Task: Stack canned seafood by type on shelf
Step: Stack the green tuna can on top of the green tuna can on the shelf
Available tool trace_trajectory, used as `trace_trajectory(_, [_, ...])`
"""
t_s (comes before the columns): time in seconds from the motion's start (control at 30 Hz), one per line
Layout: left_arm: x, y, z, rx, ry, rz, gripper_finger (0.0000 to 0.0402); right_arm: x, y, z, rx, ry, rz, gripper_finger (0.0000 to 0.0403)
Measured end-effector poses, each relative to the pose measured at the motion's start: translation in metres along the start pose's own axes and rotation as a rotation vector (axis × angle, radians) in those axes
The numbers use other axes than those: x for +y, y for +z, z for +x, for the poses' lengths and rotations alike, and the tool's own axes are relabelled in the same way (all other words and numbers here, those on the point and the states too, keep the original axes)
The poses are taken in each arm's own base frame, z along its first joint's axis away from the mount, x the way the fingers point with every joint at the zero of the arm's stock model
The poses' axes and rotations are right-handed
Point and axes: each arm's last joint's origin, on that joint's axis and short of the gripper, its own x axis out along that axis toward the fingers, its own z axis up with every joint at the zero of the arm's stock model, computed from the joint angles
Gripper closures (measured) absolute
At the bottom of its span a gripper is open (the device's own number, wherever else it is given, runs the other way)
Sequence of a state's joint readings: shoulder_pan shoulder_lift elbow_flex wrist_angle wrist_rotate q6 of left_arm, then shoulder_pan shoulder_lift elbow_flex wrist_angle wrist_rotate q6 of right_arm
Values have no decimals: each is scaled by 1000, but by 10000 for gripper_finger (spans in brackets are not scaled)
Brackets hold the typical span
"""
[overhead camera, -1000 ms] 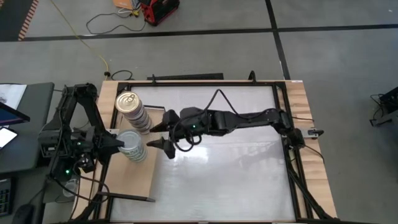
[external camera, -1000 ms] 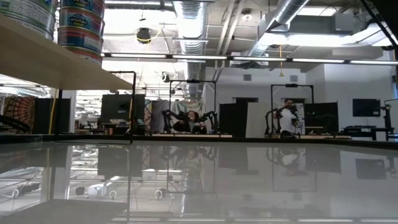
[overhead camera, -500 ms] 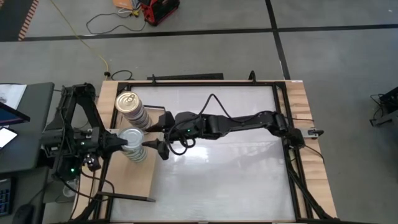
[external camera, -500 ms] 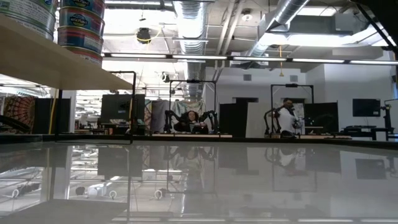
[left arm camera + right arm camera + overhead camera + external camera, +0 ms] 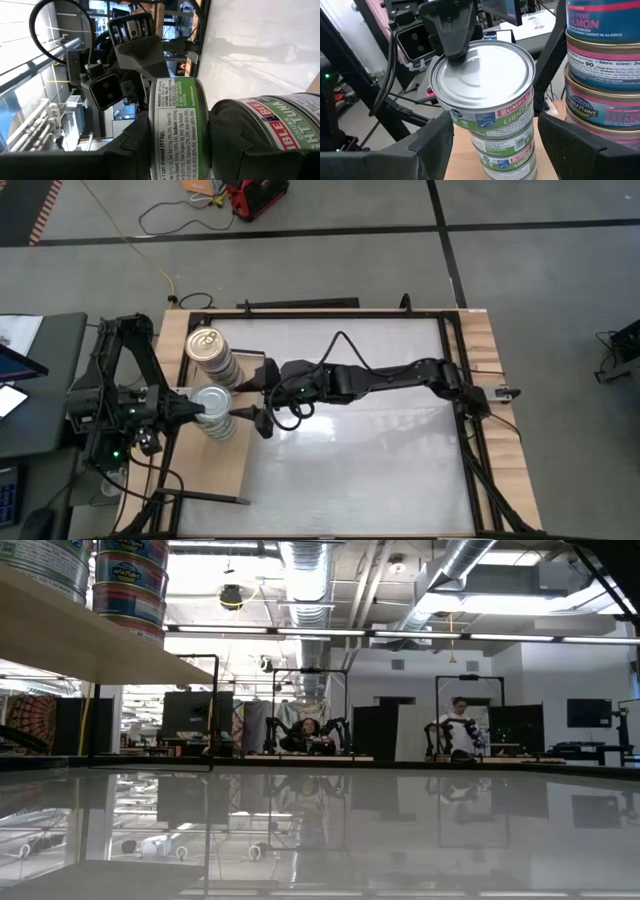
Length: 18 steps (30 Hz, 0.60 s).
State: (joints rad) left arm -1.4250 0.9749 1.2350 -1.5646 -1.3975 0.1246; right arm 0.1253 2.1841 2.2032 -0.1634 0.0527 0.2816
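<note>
Tins sit in two piles on the shelf (image 5: 232,470). From above, the silver pile (image 5: 212,412) is right between my two grippers. My left gripper (image 5: 200,411) holds the top silver tin between its fingers. My right gripper (image 5: 247,395) is open wide, with one finger on each side of that pile. The gold pile (image 5: 210,355) stands just beside my right gripper.

From the low view, the shelf (image 5: 90,645) is up in the corner with tins (image 5: 130,585) on it. A person (image 5: 457,730) is far back in the room.

From my left wrist, the green tin (image 5: 175,130) is right at my fingers, and my right gripper waits just behind it.

From my right wrist, the silver pile (image 5: 487,115) stands between my fingers (image 5: 427,147). My left gripper (image 5: 454,35) holds its top tin. The pink tins (image 5: 602,65) are close beside my finger.
</note>
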Motion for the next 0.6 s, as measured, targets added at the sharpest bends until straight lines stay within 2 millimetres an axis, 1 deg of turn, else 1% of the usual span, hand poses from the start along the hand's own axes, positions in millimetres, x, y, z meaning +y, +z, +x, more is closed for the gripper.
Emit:
trace_trajectory(0.37, [0, 0, 0, -1, -9, -5, 260, -5, -10, 11, 5, 20, -38, 92])
trace_trajectory(0.6, [-1, 0, 0, -5, -36, -11, 260, -5, -7, 10, -26, 29, -44, 92])
